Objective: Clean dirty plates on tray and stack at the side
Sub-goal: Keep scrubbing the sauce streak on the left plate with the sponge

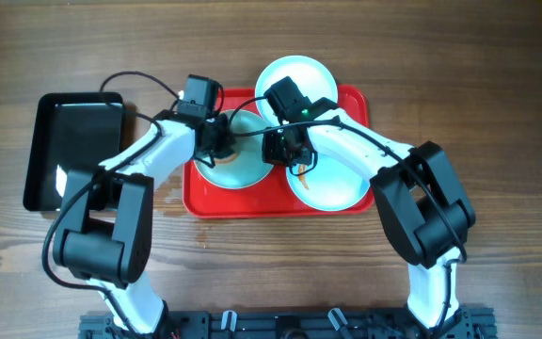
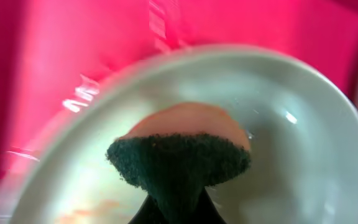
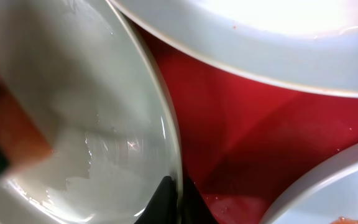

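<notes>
**Now scrubbing the left plate, held by its rim**

Plainly, the left plate (image 1: 238, 171) lies flat at the left end of the tray (image 1: 354, 102). A far plate (image 1: 299, 73) reaches past the tray's back rim, and a right plate (image 1: 339, 188) sits at the right end. We see an orange smear on the right plate, and nothing is stacked beside the tray yet, so we judge the task to be at an early stage.

The step in hand is scrubbing. The left gripper (image 1: 222, 141) is clenched on a sponge (image 2: 179, 158), dark green face outward and orange body behind. The sponge sits over the middle of the left plate and appears to press on it. Faint orange traces show on the plate low in the left wrist view.

The right gripper (image 3: 169, 199) is pinched onto the same plate's thin rim at the edge nearest the other two plates, which steadies it.

Next, we think the sponge must sweep across those traces while the rim pinch resists sliding. The glaze looks wet and slippery, so that hold could slip.

A black bin (image 1: 73, 151) lies left of the tray, partly beneath the left arm.
</notes>
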You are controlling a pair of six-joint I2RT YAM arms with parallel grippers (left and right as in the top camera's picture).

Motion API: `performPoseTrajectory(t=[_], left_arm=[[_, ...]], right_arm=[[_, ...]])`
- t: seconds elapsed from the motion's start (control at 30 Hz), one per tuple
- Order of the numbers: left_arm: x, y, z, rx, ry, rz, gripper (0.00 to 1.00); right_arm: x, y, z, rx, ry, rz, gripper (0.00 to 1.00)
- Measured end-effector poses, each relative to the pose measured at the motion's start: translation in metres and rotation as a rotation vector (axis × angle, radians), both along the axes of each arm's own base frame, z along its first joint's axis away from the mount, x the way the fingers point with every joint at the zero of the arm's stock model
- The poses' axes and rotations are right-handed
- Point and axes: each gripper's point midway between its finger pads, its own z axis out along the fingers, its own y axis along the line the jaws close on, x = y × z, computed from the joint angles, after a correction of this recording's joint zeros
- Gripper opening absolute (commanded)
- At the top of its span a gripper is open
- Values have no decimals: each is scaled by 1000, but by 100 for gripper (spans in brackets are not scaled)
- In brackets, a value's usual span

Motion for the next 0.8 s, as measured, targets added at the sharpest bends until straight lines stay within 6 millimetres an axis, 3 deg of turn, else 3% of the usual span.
performPoseTrajectory(t=[0.17,0.37,0.53,0.8], left_arm=[[-15,-37,-1,-77,33,-91,4],[-27,-51,-1,-95,59,-133,4],[-35,-43,-3,-63,108,-117,4],[-55,2,-6,40,230,-15,4]], right_arm=[[0,-1,0,-2,2,0,4],[0,-1,0,-2,2,0,4],[-1,0,0,0,-1,11,4],[-1,0,0,0,-3,20,4]])
